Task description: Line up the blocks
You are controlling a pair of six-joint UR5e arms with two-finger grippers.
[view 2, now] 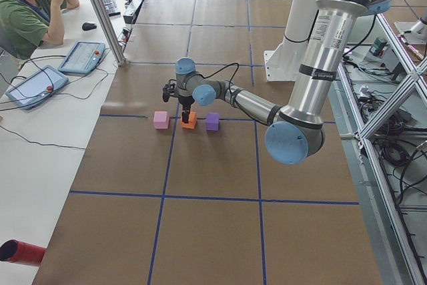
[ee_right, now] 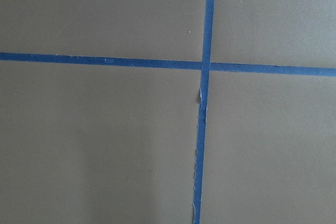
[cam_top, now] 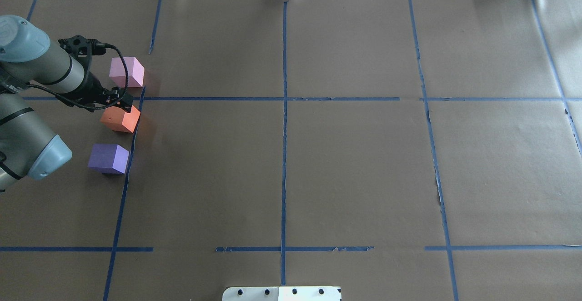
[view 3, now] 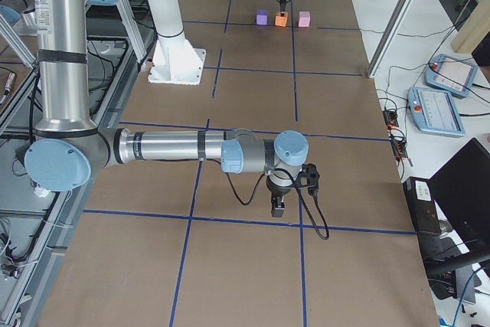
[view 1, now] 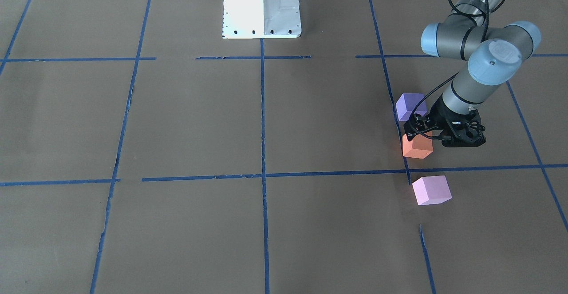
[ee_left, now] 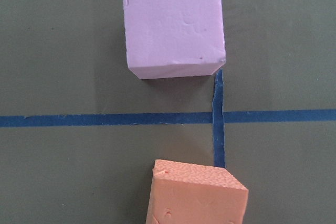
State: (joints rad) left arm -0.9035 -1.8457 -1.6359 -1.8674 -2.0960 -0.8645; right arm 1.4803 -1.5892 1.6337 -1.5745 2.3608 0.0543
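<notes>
looking by the table's point(view 1: 199, 121) left edge, you see the left gripper point(view 1: 420, 134) over the orange block point(view 1: 417, 148); can't tell its grip.

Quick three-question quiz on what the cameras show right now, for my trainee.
1. True or false: the orange block lies between the pink block and the purple block.
2. The left gripper is right at which block? A) pink B) orange C) purple
3. Fill in: the right wrist view shows only brown paper crossed by blue ____.
Key: 1 true; 2 B; 3 tape.
</notes>
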